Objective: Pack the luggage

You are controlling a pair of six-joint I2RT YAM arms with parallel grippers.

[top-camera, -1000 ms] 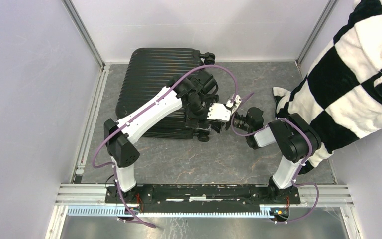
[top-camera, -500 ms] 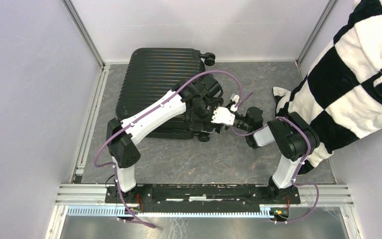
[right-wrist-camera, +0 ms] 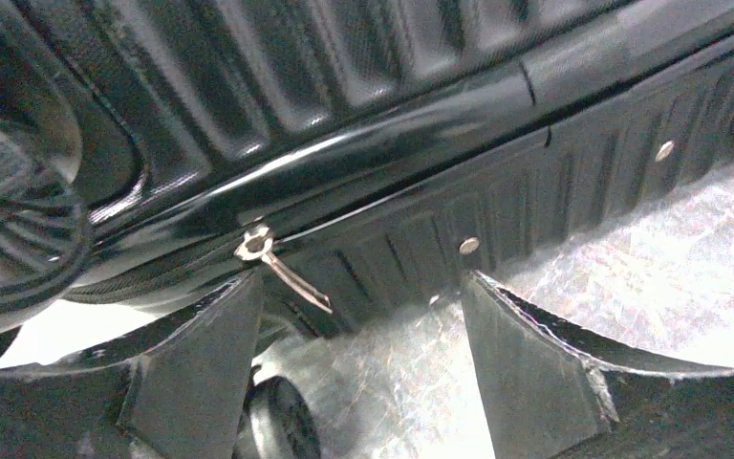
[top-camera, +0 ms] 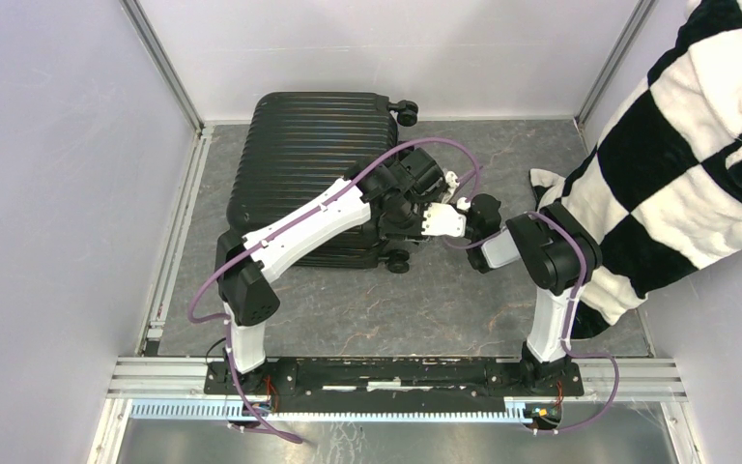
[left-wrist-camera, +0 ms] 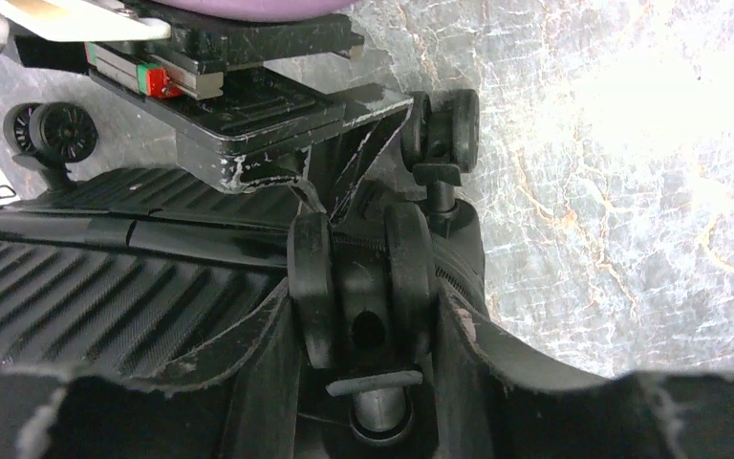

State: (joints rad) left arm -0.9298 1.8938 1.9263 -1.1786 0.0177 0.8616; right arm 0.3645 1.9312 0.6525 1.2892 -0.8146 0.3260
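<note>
Left claw [left-wrist-camera: 363,325]: pinching a caster wheel [left-wrist-camera: 363,277] at the luggage's corner, one finger on each side of it.
Right claw [right-wrist-camera: 358,335]: fingers spread wide, gripping nothing.
Luggage [top-camera: 299,155]: flat and closed on the table [top-camera: 444,300], ribbed shell running away beyond the left claw, side seam right in front of the right claw.
Zipper pull [right-wrist-camera: 282,268]: dangling just ahead of the right claw's gap, untouched.
</note>
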